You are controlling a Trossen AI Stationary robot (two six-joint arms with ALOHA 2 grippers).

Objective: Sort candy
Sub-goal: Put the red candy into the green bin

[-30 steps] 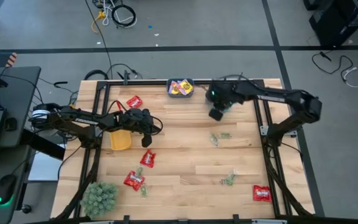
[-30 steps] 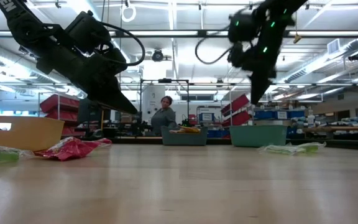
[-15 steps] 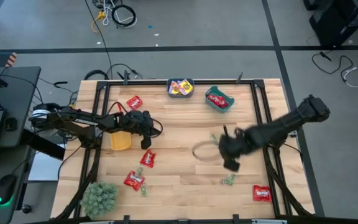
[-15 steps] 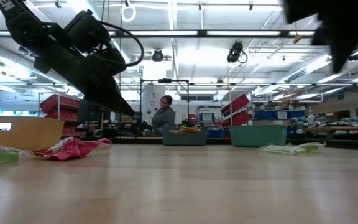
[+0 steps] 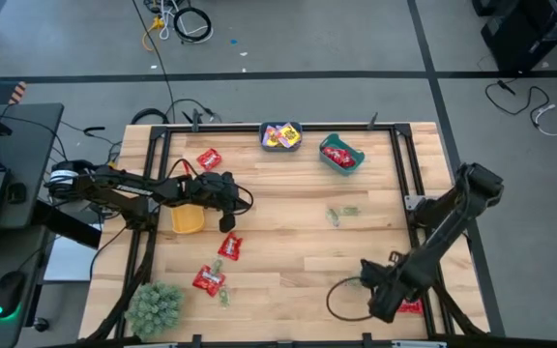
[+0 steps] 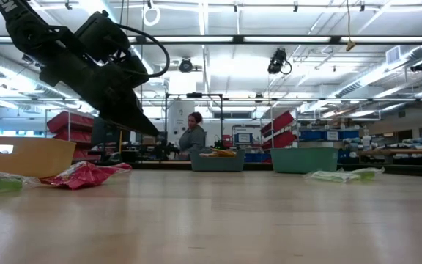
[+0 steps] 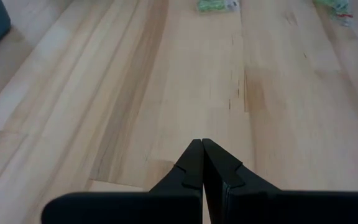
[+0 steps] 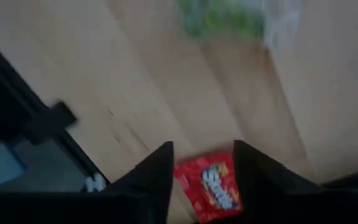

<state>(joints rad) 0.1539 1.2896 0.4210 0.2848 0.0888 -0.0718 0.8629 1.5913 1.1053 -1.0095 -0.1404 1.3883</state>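
Observation:
Candy lies scattered on the wooden table (image 5: 288, 242): red packets (image 5: 208, 158) (image 5: 229, 246) (image 5: 209, 280), pale green pieces (image 5: 341, 213) (image 5: 359, 279), and yellow packets in a small bin (image 5: 280, 135) at the far edge. My right gripper (image 5: 392, 302) (image 8: 202, 149) hangs open over a red packet (image 8: 208, 185) (image 5: 412, 307) at the near right, pointing down, one finger on either side of it in the wrist view. Whether it touches the packet, I cannot tell. My left gripper (image 5: 240, 198) (image 7: 202, 143) is shut on nothing, slanting down above bare wood beside the yellow bin (image 5: 187, 217).
A teal bin (image 5: 341, 155) with a red packet inside stands at the far edge. A green fuzzy plant ball (image 5: 155, 307) sits in the near left corner. Black frame rails run along the table's sides. A person (image 6: 193, 137) sits far behind the table.
My right gripper has swung from the teal bin at the far edge across the table to the near right corner and now hangs lower, over the red packet there. The teal bin now shows uncovered with a red packet in it.

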